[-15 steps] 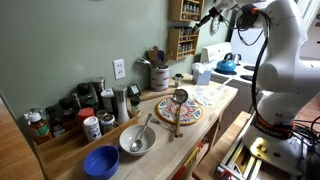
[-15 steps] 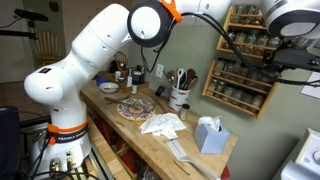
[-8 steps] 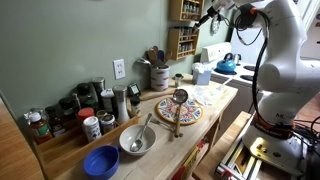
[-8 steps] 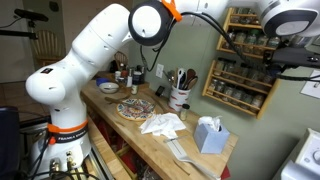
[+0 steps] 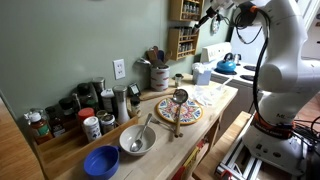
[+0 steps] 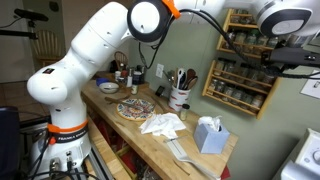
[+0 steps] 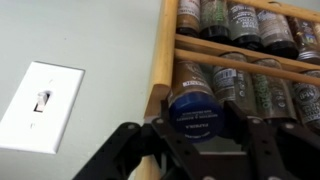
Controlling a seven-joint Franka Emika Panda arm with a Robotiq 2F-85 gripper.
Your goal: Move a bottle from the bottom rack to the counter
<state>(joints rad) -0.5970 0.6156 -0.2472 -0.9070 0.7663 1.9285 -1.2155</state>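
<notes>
Clamped on the cap of a small bottle (image 7: pixel 200 106), the claw (image 7: pixel 203 128) shows in the wrist view with its dark fingers (image 7: pixel 128 148) narrowed in from 9 and 3 o'clock. They press the dark blue lid on both sides, with no gap visible.

The bottle points its cap straight back at the camera. Its glass body and long axis run away toward 12 o'clock, into the wooden spice rack (image 7: pixel 165 60). It sits at the end of a row just beside the rack's side post, with more jars (image 7: pixel 262 92) lined up from its 1 to 3 o'clock. Whether it rests on the shelf or hangs free of it cannot be told.

A white light switch (image 7: pixel 40 105) is on the wall at 9 o'clock.

In both exterior views the claw (image 6: pixel 268 62) (image 5: pixel 206 18) is up at the rack, about level with its middle tiers. The bottom rack (image 6: pixel 235 97) lies toward 7 o'clock of it. The bottle is too small to pick out in these views.

The counter (image 5: pixel 165 140) (image 6: pixel 110 105) lies well below, carrying a patterned plate (image 6: pixel 135 108) and a utensil crock (image 6: pixel 180 97).
</notes>
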